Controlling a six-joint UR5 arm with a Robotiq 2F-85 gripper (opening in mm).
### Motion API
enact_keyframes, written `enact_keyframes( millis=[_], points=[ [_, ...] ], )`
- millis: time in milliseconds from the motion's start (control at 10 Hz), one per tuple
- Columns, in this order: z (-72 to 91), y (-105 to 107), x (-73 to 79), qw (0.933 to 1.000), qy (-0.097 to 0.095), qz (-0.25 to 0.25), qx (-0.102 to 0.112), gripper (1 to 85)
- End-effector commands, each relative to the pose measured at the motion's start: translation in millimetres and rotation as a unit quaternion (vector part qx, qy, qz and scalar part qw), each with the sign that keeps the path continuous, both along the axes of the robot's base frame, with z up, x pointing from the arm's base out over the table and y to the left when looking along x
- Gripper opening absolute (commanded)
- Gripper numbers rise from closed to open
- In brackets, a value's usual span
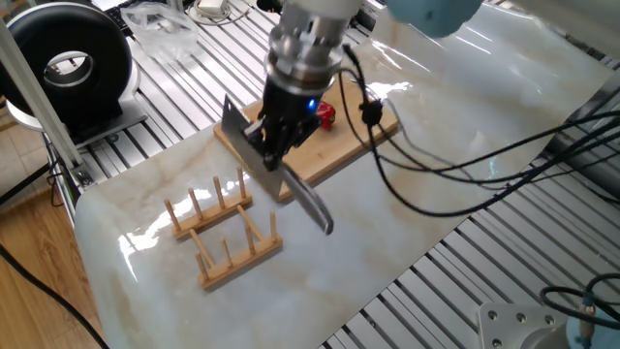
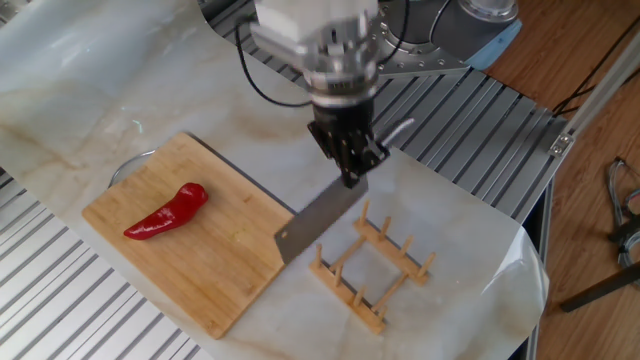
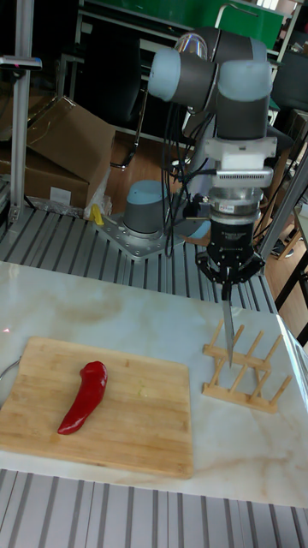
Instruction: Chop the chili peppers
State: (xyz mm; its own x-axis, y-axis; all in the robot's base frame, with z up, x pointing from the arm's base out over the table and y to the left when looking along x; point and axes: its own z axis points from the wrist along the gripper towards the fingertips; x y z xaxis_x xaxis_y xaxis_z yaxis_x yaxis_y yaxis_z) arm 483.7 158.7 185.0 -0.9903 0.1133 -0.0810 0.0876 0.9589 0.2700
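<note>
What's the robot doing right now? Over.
Gripper shut on knife, lifted clear of wooden rack. Chili pepper whole, uncut on cutting board. Nothing in the way.

Red chili on pale wood, grey steel over cream marble

The chili pepper (image 2: 166, 211) is glossy bright red. The cutting board (image 2: 215, 265) and the peg rack (image 2: 372, 268) are light honey wood. The knife (image 2: 318, 220) blade is dull grey steel, held in a black end effector (image 2: 346, 160). The worktop (image 2: 90, 70) is cream, veined with tan and brown like marble.
</note>
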Motion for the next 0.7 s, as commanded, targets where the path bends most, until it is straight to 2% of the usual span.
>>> enact_keyframes(
  millis=[0, 100, 200, 300, 400, 500, 600],
  points=[
    [18.0, -44.7, 8.5, 0.9964, -0.036, 0.052, -0.057, 1.3],
    [16.3, -60.2, 15.0, 0.9919, -0.051, 0.078, -0.086, 1.3],
    [13.1, -70.9, 16.6, 0.9865, -0.055, 0.114, -0.103, 1.3],
    [8.0, -91.8, 16.0, 0.9741, -0.054, 0.175, -0.132, 1.3],
    [6.2, -110.1, 23.5, 0.9564, -0.065, 0.243, -0.148, 1.3],
    [4.3, -116.6, 30.6, 0.9421, -0.075, 0.290, -0.150, 1.3],
    [1.9, -114.5, 34.9, 0.9363, -0.081, 0.310, -0.145, 1.3]
  ],
)
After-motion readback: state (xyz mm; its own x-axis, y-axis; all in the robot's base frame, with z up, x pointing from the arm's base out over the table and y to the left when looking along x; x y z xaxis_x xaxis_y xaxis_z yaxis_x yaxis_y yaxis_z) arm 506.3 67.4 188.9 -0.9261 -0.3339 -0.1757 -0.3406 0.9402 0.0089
